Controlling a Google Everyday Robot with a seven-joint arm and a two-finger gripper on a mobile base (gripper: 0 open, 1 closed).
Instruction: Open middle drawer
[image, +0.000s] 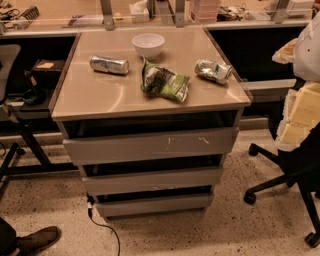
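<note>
The grey drawer cabinet (150, 95) stands in the middle of the camera view with three drawer fronts stacked below its top. The middle drawer (152, 179) is the wide, shallow plain front with faint pale chips on its lower edge. A dark gap shows above it, and I cannot tell how far out it stands. Above it is the taller front with pale scratch marks (150, 145), and below it is the smaller plain front (155, 204). The gripper is in view. A white shape (307, 47) at the right edge may be part of my arm.
On the cabinet top lie a white bowl (148, 44), a silver can on its side (109, 64), a green snack bag (165, 81) and a second can (213, 70). An office chair stands right. A shoe (37, 239) and a cable (102, 225) are at lower left.
</note>
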